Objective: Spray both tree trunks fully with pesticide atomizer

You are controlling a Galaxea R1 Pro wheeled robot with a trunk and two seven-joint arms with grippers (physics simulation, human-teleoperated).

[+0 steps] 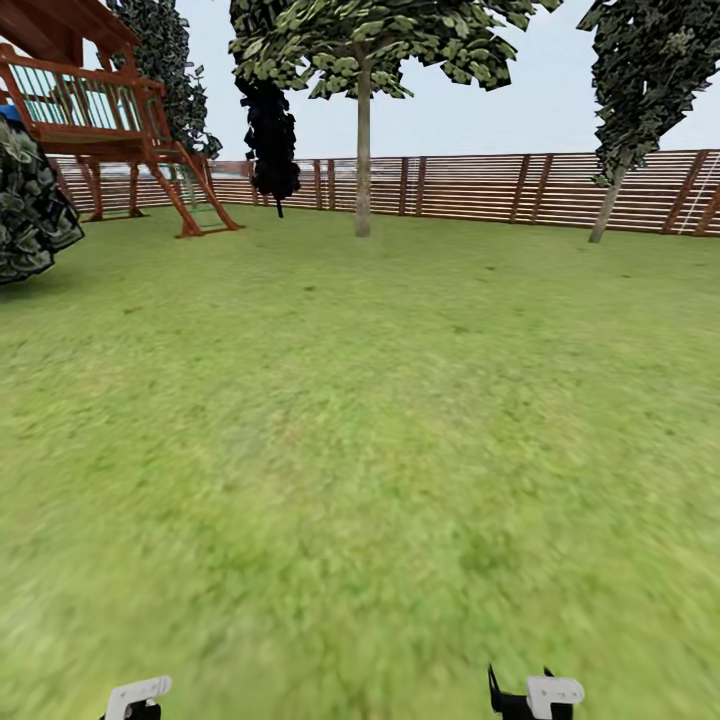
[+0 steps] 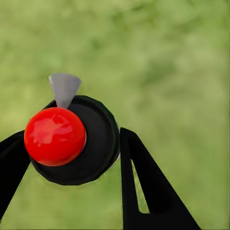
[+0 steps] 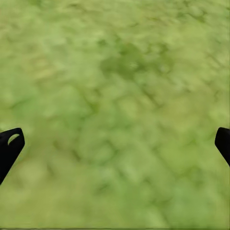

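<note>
Left claw [image 2: 72, 158] clamped on atomizer [image 2: 72, 143]; right claw [image 3: 115, 143] spread, empty.
Rigid, light, round black body under the red cap [image 2: 55, 136]: grip the body; far trunk [image 1: 363, 150] ahead.

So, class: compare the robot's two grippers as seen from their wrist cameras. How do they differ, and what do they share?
The left gripper is closed on the atomizer, with its red knob and grey nozzle tip; the right gripper holds nothing. The left jaws sit close around the black disc; the right jaws are spread wide. Both have black fingers and hang over green lawn.
</note>
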